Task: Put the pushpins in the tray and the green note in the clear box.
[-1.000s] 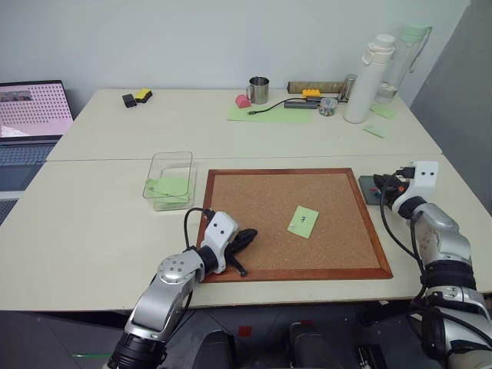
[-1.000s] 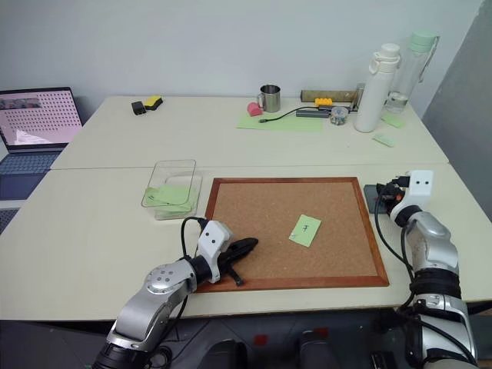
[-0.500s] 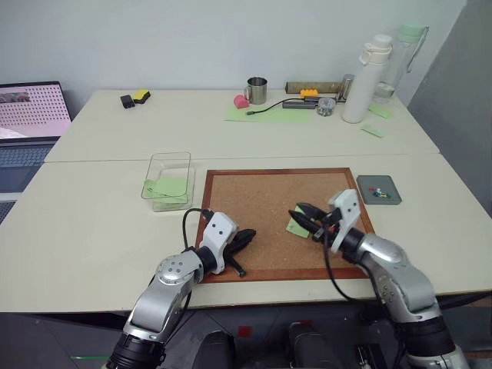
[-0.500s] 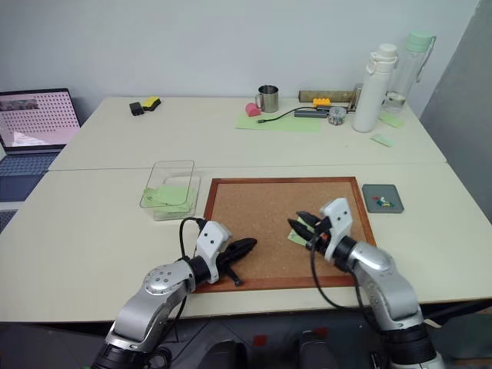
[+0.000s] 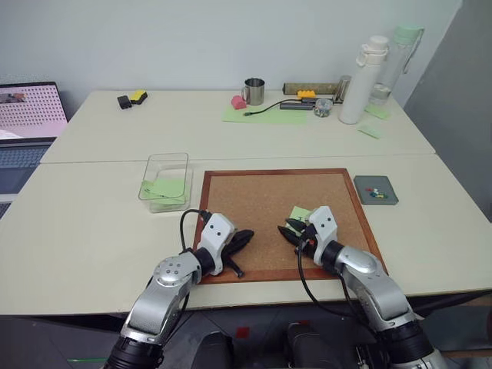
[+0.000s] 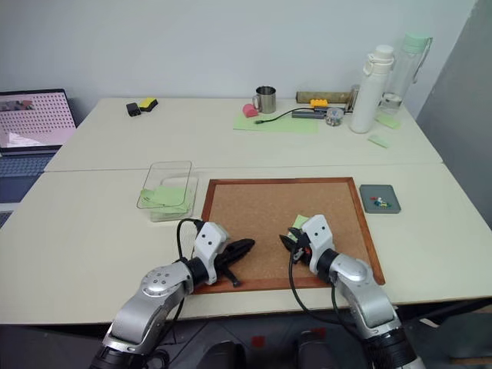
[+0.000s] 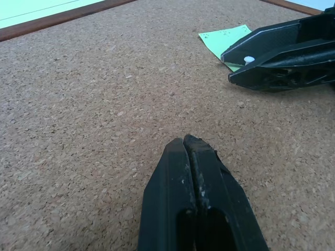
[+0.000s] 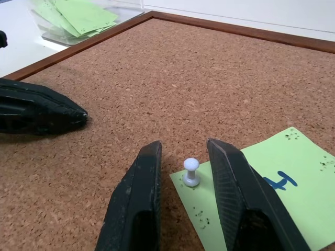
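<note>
The white pushpin (image 8: 191, 171) stood upright in the near corner of the green note (image 8: 261, 193), fixing it to the cork board (image 5: 261, 196) at the lower centre of the head views. In the right wrist view the pin sat directly between the two fingers of the right gripper (image 8: 184, 157), which were spread on either side of it without touching. The right gripper was therefore the nearer one. Its arm reached in from the lower right, pointing toward the picture's left and upward.

The left gripper (image 5: 244, 238) lay at the board's lower left edge, fingers pressed together and holding nothing, well apart from the pin.

Other pushpins (image 5: 374, 192) lay in the grey tray (image 5: 377, 189) at centre right on the desk (image 5: 92, 231). The clear box (image 5: 164, 181) stood at centre left, with green slips (image 5: 163, 187) inside.
</note>
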Controlling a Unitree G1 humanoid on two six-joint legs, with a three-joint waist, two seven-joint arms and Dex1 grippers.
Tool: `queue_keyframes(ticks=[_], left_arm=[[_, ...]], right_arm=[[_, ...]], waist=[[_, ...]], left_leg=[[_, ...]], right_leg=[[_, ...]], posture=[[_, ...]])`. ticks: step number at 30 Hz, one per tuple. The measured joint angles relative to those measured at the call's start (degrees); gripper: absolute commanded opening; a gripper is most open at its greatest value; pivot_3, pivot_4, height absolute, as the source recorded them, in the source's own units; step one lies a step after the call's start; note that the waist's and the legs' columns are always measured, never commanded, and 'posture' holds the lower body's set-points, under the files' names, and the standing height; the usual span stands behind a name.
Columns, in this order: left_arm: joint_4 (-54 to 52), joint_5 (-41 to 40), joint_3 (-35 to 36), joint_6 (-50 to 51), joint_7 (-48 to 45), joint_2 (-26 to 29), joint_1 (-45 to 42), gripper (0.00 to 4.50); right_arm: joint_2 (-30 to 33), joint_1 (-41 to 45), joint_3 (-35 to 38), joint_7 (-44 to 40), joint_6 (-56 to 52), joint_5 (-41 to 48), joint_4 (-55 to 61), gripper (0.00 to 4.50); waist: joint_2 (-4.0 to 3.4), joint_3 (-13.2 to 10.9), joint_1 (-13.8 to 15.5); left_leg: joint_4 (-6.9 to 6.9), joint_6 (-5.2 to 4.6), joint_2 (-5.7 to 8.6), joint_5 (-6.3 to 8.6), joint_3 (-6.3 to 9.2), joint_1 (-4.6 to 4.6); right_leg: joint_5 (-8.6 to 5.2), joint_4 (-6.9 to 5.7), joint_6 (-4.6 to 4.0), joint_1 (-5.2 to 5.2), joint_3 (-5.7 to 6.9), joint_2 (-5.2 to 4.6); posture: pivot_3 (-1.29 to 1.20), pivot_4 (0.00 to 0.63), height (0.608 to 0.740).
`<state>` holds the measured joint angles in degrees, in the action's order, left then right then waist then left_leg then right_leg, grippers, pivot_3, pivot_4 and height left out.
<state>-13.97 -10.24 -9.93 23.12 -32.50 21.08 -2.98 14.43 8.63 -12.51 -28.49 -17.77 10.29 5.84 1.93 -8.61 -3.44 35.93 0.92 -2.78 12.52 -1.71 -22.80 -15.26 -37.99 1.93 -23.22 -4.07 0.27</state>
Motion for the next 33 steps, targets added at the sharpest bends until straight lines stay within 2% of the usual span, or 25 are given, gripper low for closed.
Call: queue_keyframes(ticks=[5, 15, 24, 30, 31, 32, 33], left_arm=[[-0.2, 0.0, 0.2, 0.0, 0.1, 0.3, 0.4, 0.0], [-1.4, 0.0, 0.7, 0.1, 0.5, 0.8, 1.7, 0.0], [-1.7, -0.2, 0.5, 0.1, 0.5, -0.1, 1.5, 0.0], [-0.8, -8.0, 4.5, 7.0, 0.4, -3.7, -1.1, 1.01], [-0.9, -15.5, 8.6, 12.8, 0.7, -6.8, -2.9, 1.2], [-1.0, -16.8, 9.3, 13.9, 0.7, -7.4, -3.3, 1.38], [-1.4, -22.3, 11.5, 18.1, 1.2, -9.2, -4.9, 1.55]], right_arm=[[-1.1, 0.0, 0.4, 0.5, 1.0, -0.1, -1.1, 0.06], [-1.8, -0.6, -0.1, 0.6, 2.5, -2.1, -0.8, 0.06], [7.0, 4.7, -1.9, -9.2, 2.8, -2.2, 8.0, 0.06], [13.2, 2.6, -3.4, -13.9, 6.3, -4.8, 8.3, 0.0], [15.6, 2.6, -3.5, -15.3, 8.7, -5.8, 8.2, 0.0], [16.0, 2.6, -3.5, -15.5, 9.1, -6.0, 8.1, 0.0], [17.0, 2.7, -3.4, -16.4, 10.6, -6.7, 7.9, 0.0]], waist=[[0.24, 0.2, 0.0], [0.24, 0.2, -0.1], [0.03, 0.0, 0.4], [0.14, -0.2, 1.3], [0.13, -0.3, 1.4], [0.2, -0.3, 1.6], [0.31, -0.4, 1.6]], left_leg=[[0.01, 0.0, -0.03, 0.0, -0.01, 0.04], [-0.02, 0.0, -0.12, 0.0, 0.06, 0.05], [-0.06, 0.0, 0.05, 0.0, 0.07, -0.09], [0.0, 0.0, 0.07, 0.0, 0.04, -0.11], [0.04, 0.0, 0.08, 0.0, 0.03, -0.14], [0.07, 0.0, 0.11, 0.0, 0.02, -0.17], [0.07, 0.0, 0.12, 0.0, 0.01, -0.17]], right_leg=[[-0.13, -0.02, -0.31, 0.02, -0.03, -0.02], [-0.18, -0.04, -0.43, 0.02, -0.04, -0.16], [-0.07, 0.02, -0.12, -0.01, 0.06, -0.08], [-0.19, 0.02, -0.34, -0.03, 0.11, -0.1], [-0.11, 0.02, -0.18, -0.06, 0.13, -0.12], [-0.02, 0.03, -0.03, -0.06, 0.15, -0.12], [0.03, 0.05, 0.06, -0.04, 0.18, -0.12]], posture=[[0.0, 0.15, 0.74], [0.0, 0.15, 0.74], [0.0, 0.15, 0.74], [0.0, 0.15, 0.74], [0.0, 0.15, 0.74], [0.0, 0.15, 0.74], [0.0, 0.15, 0.74]])
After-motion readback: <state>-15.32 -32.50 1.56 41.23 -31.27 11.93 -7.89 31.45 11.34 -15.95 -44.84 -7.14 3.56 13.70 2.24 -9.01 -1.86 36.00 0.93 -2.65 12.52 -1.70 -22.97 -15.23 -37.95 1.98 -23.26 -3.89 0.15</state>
